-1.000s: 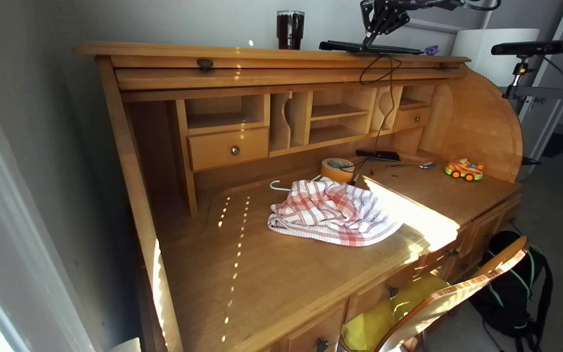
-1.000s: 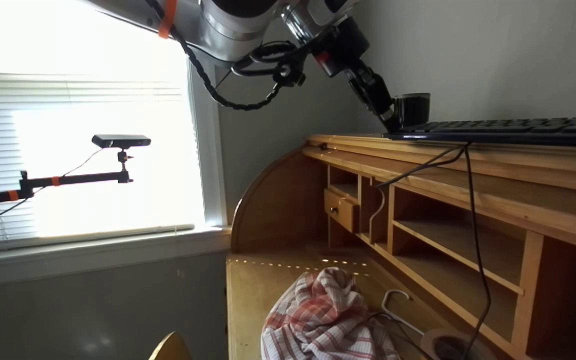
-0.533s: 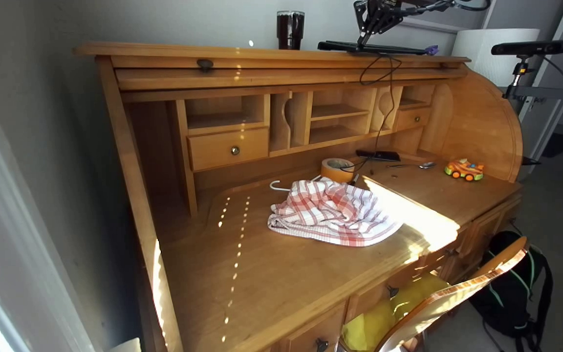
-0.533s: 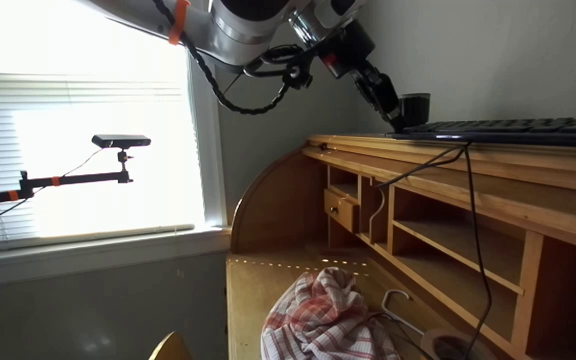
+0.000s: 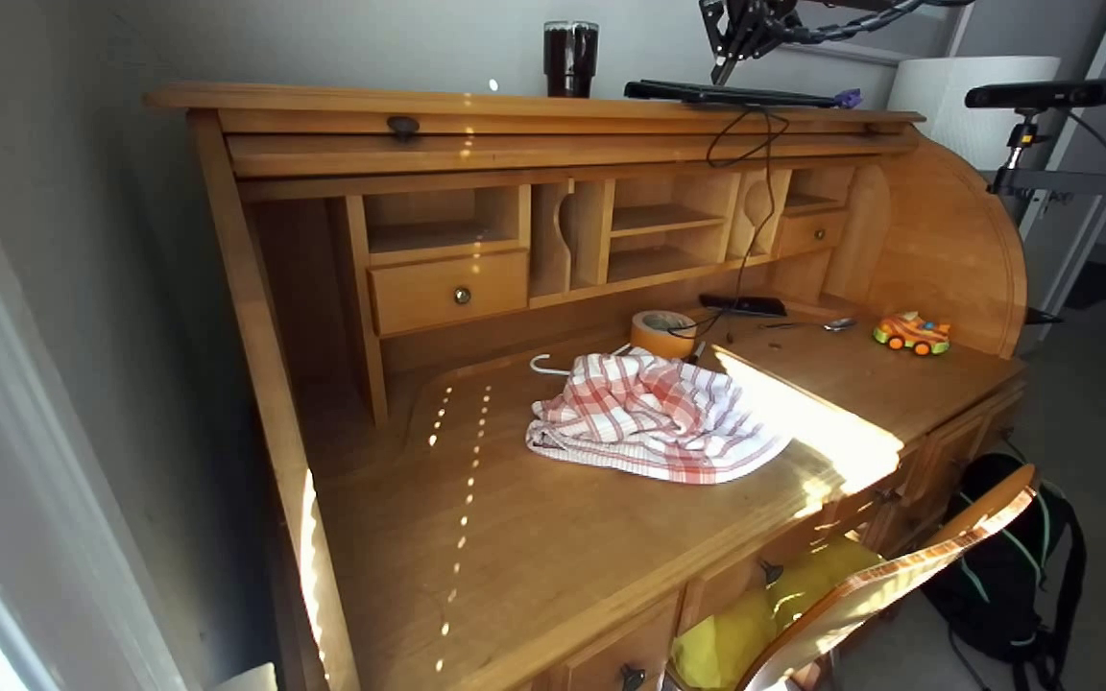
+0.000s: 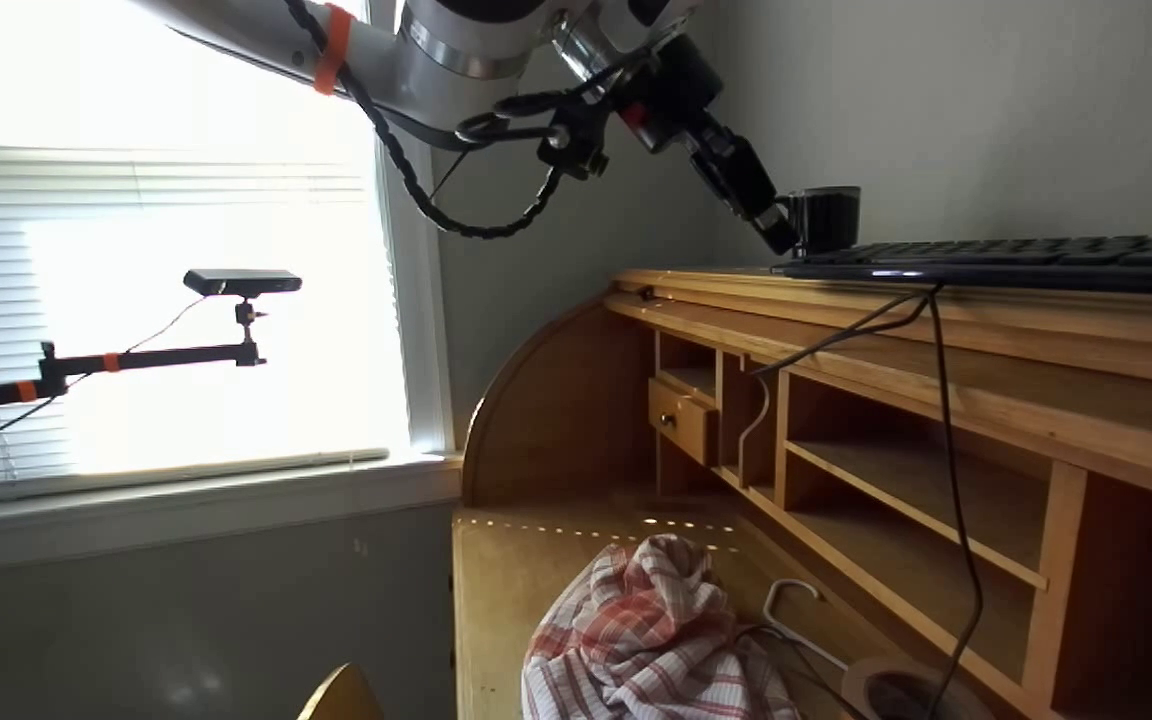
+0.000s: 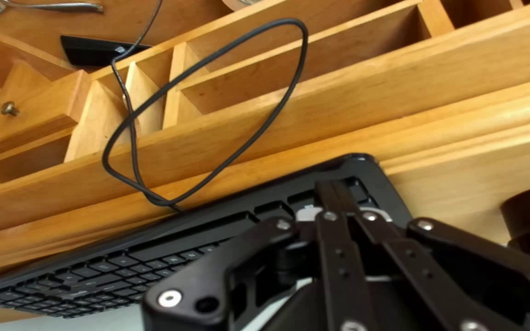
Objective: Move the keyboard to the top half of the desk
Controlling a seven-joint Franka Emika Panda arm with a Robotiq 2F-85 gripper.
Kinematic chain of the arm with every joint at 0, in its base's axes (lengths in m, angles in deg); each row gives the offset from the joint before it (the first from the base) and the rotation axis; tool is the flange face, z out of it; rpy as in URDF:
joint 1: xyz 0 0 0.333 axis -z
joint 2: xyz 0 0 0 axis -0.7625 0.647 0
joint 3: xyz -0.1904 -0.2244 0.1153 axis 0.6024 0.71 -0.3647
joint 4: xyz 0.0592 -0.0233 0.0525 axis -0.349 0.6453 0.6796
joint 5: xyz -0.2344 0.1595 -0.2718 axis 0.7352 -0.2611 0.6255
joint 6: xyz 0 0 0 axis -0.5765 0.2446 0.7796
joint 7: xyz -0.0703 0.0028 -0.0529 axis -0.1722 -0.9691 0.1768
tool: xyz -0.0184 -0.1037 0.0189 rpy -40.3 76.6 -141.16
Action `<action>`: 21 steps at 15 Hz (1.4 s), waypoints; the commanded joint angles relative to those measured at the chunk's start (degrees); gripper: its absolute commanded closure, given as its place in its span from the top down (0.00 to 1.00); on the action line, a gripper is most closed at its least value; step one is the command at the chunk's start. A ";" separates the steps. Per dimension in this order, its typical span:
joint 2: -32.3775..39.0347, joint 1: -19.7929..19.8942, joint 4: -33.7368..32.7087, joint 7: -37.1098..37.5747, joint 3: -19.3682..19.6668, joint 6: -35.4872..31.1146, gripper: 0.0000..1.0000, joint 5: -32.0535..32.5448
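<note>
The black, jointed claw (image 7: 334,189) has risen slightly, its slim jaws together over one end of the flat, rectangular, glossy black keyboard (image 7: 187,242), which lies along the top of the curved-sided, honey-brown wooden desk (image 5: 515,537).

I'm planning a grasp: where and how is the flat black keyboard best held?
Probably pinch the keyboard by its slim front edge, near the end beneath the black gripper, from the front of the brown wooden desk: that long edge faces outward, and the black cord leaves it farther along.
</note>
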 commanded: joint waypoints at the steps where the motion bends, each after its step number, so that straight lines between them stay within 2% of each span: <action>1: -3.94 -1.22 4.98 5.11 0.36 3.80 0.00 3.79; 5: -4.52 -0.23 7.04 7.37 0.14 0.68 0.00 4.41; 21: 2.46 0.86 0.52 4.69 0.21 -4.16 0.00 1.96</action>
